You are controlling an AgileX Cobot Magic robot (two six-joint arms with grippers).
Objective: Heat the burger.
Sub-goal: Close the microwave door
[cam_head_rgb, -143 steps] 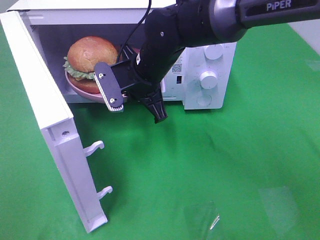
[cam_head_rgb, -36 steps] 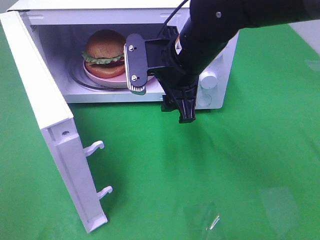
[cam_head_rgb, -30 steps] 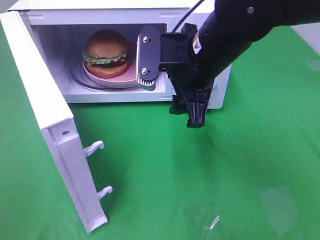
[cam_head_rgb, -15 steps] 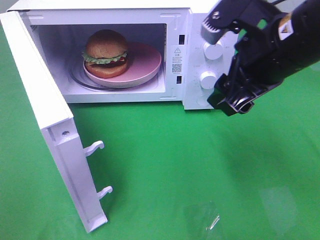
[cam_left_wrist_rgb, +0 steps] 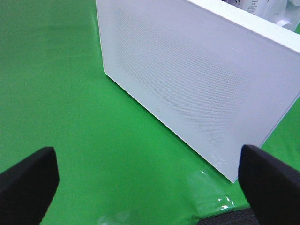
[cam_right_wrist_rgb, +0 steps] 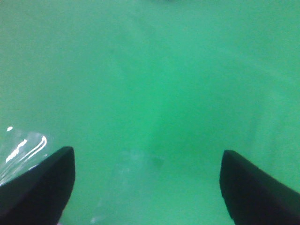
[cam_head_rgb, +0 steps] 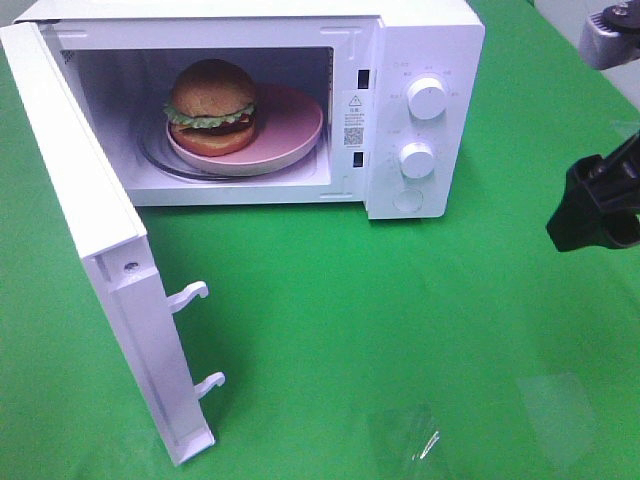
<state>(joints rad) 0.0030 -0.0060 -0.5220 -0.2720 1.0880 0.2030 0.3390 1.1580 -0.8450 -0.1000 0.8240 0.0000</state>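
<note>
Two hands: both are mine, both are spread wide, and neither holds anything.
Left hand: my black fingers stand far apart with nothing between them, high over the green worktop.
Ahead of the left hand: a white panel with a fine dotted mesh stands upright on the worktop, clear of my fingers. I cannot tell from the wrist view alone which part of the oven it is.
Right hand: the fingers are wide apart over bare green cloth, with a glossy crease near one of them. In the high view this hand sits at the far right edge, well apart from the microwave.
Burger: it is inside the open microwave, upright on the left part of the pink plate, with its lettuce ruffle showing between the buns.
Pink plate: it lies flat on the glass turntable in the cavity, and its right half is bare.
Microwave: white, standing at the back of the worktop, its cavity facing the camera.
Door: it is swung fully open to the left, with two latch hooks sticking out from its inner edge.
Controls: two round dials sit one above the other, with a round button below them, all on the panel to the right of the cavity.
</note>
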